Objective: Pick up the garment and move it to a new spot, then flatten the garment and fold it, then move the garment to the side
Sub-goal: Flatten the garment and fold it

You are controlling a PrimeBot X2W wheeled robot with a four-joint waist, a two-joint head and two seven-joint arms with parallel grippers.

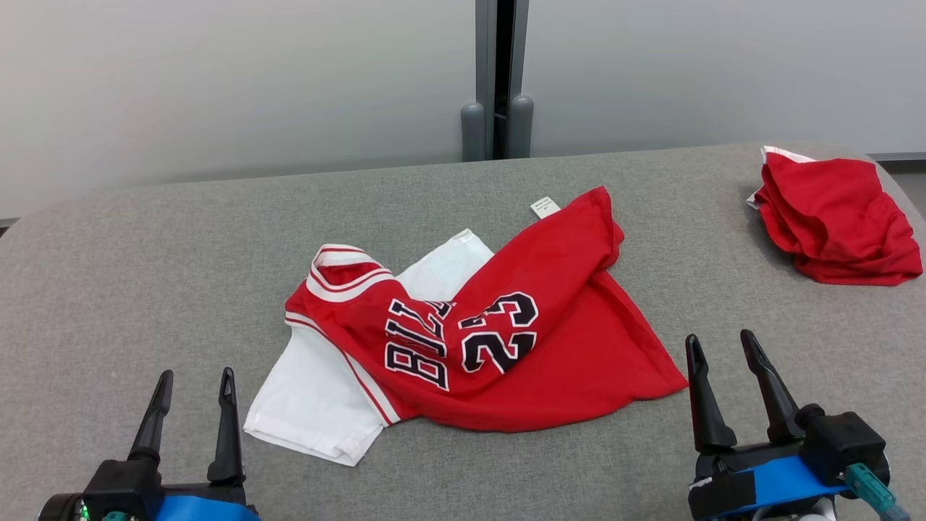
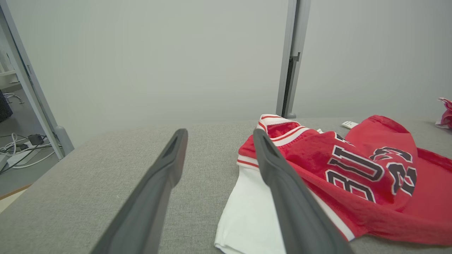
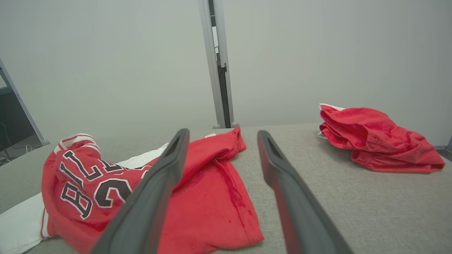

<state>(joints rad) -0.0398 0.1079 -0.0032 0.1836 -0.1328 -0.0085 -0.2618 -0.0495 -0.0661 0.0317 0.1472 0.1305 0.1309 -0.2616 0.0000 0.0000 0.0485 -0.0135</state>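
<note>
A red basketball jersey with white trim, black lettering and the number 23, the garment [image 1: 499, 340], lies crumpled in the middle of the grey table [image 1: 145, 275], part of its white inner side turned out at the left. It also shows in the left wrist view [image 2: 353, 176] and the right wrist view [image 3: 197, 197]. My left gripper [image 1: 195, 380] hovers open at the lower left, short of the jersey's white edge. At the lower right, just off the red hem, my right gripper [image 1: 720, 344] stands open too. Neither holds anything.
A second bunched red cloth [image 1: 839, 217] sits at the table's far right corner, also seen in the right wrist view [image 3: 378, 141]. A pale wall with a grey vertical post [image 1: 499, 79] rises behind the table. Cables lie on the floor [image 2: 21, 148] beyond the table's left edge.
</note>
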